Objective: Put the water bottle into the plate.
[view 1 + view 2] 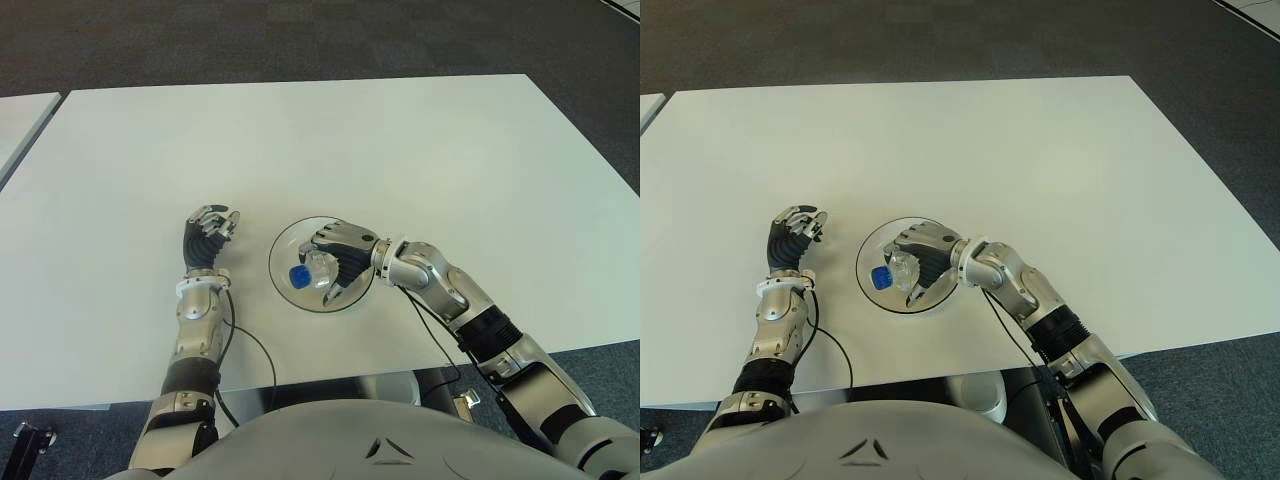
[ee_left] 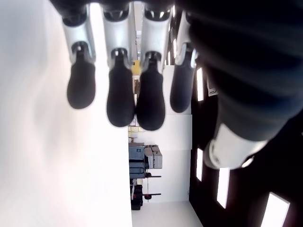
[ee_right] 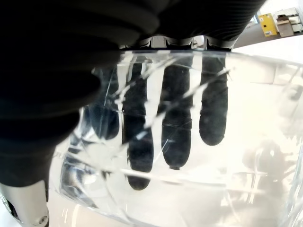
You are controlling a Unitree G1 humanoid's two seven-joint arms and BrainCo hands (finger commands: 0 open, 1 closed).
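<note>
Right hand (image 1: 335, 255), fingers wrapped around the water bottle (image 1: 312, 272), positioned over the plate (image 1: 285, 248). The bottle is of clear, crinkled plastic with a blue cap (image 1: 299, 277); it lies on its side inside the rim of the plate, the cap directed toward the desk's left edge and the body enclosed by the hand. In the right wrist view, the dark fingers (image 3: 176, 120) are seen through the transparent wall of the bottle (image 3: 246, 118), curled across its far side, with the palm pressed against the near side; the grip is now opening around the bottle. Whether the bottle touches the floor of the plate cannot be told. The plate is round, shallow and transparent, and stands on the white desk (image 1: 330, 150) near the desk's front edge, about midway between its left and right edges. The right forearm reaches the plate from the direction of the front right corner. Left hand (image 1: 208, 238), beside the plate on the side of the desk's left edge and apart from it, above the desk close to the front edge. In the left wrist view its fingers (image 2: 120, 97) lie side by side, curled in toward the thumb, and enclose nothing; the hand is relaxed and empty.
</note>
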